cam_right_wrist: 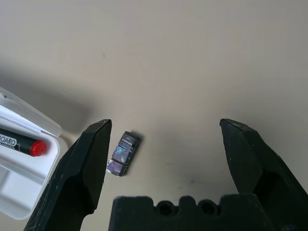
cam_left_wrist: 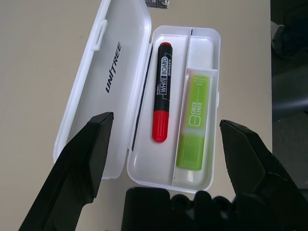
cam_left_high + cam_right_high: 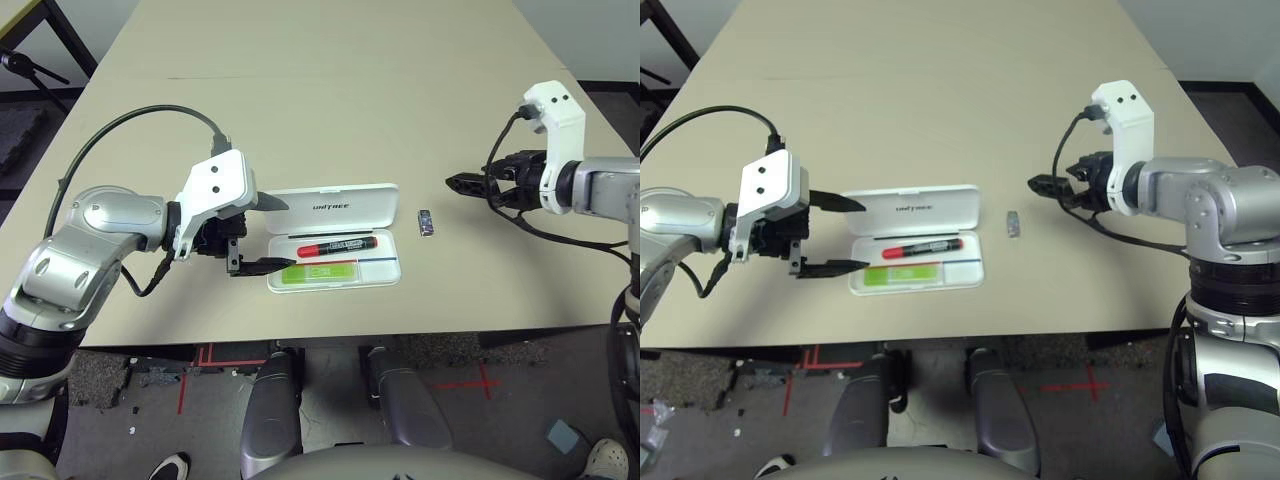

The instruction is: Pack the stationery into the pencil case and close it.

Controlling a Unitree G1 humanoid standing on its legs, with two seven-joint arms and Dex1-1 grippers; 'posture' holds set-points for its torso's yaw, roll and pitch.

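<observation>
I see the white pencil case (image 3: 335, 238) lying open on the beige table (image 3: 330, 90), its lid (image 2: 108, 82) folded flat away from me with the lettering showing. The tray holds two things side by side: the red marker (image 2: 161, 111) in the compartment next to the hinge, and the lime-green highlighter (image 2: 193, 120) in the narrower compartment on the near side. Both lie flat along the length of the case.

My left gripper (image 3: 262, 235) sits at the left end of the case with its fingers spread wide and nothing between them. From the head camera, one finger reaches toward the lid's corner and the other toward the tray's near left corner; I cannot tell whether either tip touches the plastic. Through the left wrist camera I look straight down the length of the open case between the two fingers.

The small dark piece (image 3: 426, 223) lies on the bare table just to the right of the case, apart from it.

My right gripper (image 3: 472, 183) hangs off to the right of that piece, pointing toward it, fingers fully apart and empty. In the right wrist camera the piece (image 1: 123, 153) lies just beside one finger (image 1: 82, 168), near the case's corner.
</observation>
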